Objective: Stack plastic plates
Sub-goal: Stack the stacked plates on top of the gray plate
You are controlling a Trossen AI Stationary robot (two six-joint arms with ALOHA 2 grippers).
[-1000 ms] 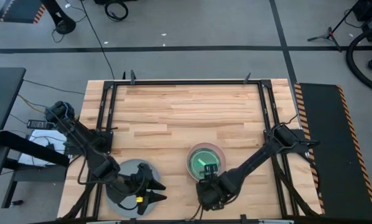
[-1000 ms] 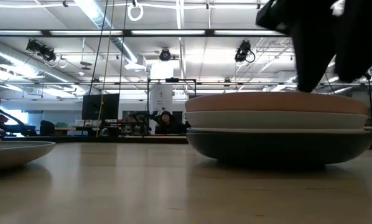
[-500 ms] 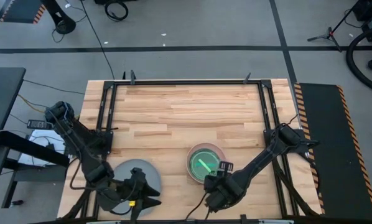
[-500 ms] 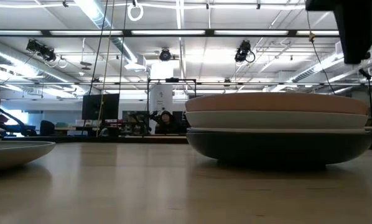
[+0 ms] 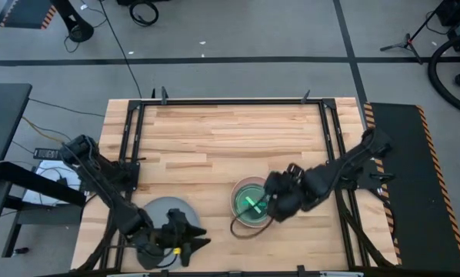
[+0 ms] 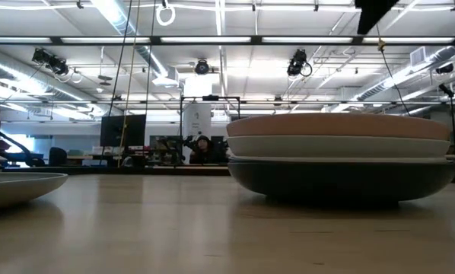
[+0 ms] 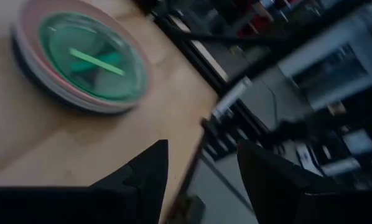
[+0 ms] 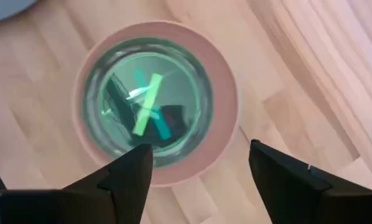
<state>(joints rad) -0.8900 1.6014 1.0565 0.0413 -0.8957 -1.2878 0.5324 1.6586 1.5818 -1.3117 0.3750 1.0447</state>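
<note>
Right gripper (image 5: 270,201) hovers over the plate stack (image 5: 251,201), fingers spread, empty; left gripper (image 5: 193,240) hovers above the grey plate (image 5: 157,211), fingers parted, holding nothing.

We see even, bright light from the ceiling strip lights (image 6: 212,39) in the low view, which glare white. On the table (image 5: 230,138) shadows stay soft and faint. The stacked plates (image 8: 156,102) show a bright green strip on their glossy top. The left wrist view is smeared with motion blur, but there the dark fingers (image 7: 150,177) are sharp-edged.
</note>
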